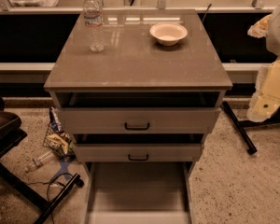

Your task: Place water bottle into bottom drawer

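The water bottle [94, 22] is clear and ribbed with a white cap. It stands upright at the back left of the cabinet top [135, 62]. The bottom drawer [138, 190] is pulled out towards me, and its flat floor is bare. The two upper drawers with black handles are partly pulled out above it. My gripper [265, 107] hangs on the pale arm at the right edge. It is beside the cabinet, well to the right of the bottle, and holds nothing I can see.
A white bowl [168, 33] sits at the back right of the cabinet top. On the floor to the left lie a small clear bottle [37, 161], a wire basket of packets [58, 136] and black chair legs [56, 199]. A black bar [239, 127] lies on the floor to the right.
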You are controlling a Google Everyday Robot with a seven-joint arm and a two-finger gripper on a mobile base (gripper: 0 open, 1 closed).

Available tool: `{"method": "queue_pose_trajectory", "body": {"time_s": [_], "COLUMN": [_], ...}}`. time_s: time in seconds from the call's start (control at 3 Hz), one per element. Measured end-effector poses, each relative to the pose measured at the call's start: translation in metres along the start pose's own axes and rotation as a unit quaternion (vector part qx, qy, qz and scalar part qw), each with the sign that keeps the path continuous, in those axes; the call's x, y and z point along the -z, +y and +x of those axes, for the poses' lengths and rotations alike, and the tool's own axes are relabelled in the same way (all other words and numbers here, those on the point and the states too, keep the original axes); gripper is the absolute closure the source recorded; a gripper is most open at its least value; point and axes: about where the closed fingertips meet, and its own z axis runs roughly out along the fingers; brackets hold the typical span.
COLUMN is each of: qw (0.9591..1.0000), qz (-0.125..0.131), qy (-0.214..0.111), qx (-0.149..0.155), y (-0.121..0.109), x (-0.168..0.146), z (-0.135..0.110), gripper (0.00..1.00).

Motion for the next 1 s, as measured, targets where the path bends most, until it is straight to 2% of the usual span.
{"method": "queue_pose_trajectory", "body": {"time_s": [0.33, 0.67, 1.0], "qw": [1.0000, 0.9965, 0.9808], "qz": [0.000, 0.016, 0.047], "qy": [0.000, -0.082, -0.188], "qx": [0.000, -0.006, -0.024], "y": [0.000, -0.037, -0.090], "x": [0.000, -0.003, -0.003], "z": [0.000, -0.042, -0.097], "gripper": [0.00, 0.00, 0.00]}}
